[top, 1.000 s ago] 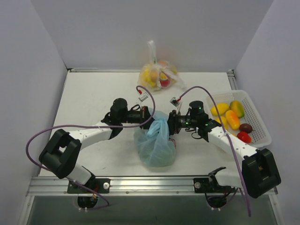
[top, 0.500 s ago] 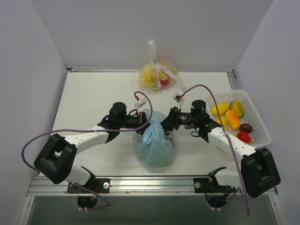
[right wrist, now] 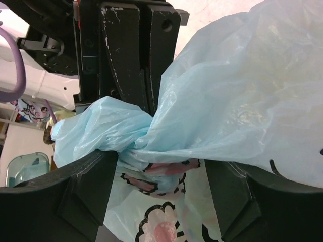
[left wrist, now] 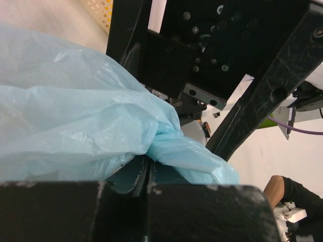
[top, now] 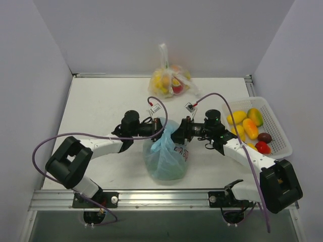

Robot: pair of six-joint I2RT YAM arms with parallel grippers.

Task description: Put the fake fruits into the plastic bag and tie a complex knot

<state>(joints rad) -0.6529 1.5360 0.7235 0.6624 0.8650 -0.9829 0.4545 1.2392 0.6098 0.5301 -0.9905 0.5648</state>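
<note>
Closest to the arm bases, the plastic bag is sitting on the white table, light blue, bulging and standing upright between the two arms. A pink-and-black cartoon flower print is showing on its side in the right wrist view; no lettering on it is readable.

Just above the bulge, the bag's twisted neck is rising between the two grippers. The left gripper is reaching in from the left with its jaws clenched on the blue plastic, a fold of which is spilling out from between the pads in the left wrist view. The right gripper is facing it from the right; its fingers are standing released and wide apart, with the neck running between them.

A small white tag is hanging on the left wrist cable and another tag on the right one, their print too small to read.

Farther right, a white mesh basket is holding loose fake fruits: yellow, orange, dark brown and red.

At the far edge, a clear bag of fruits is lying against the back wall, well apart from the blue one.
</note>
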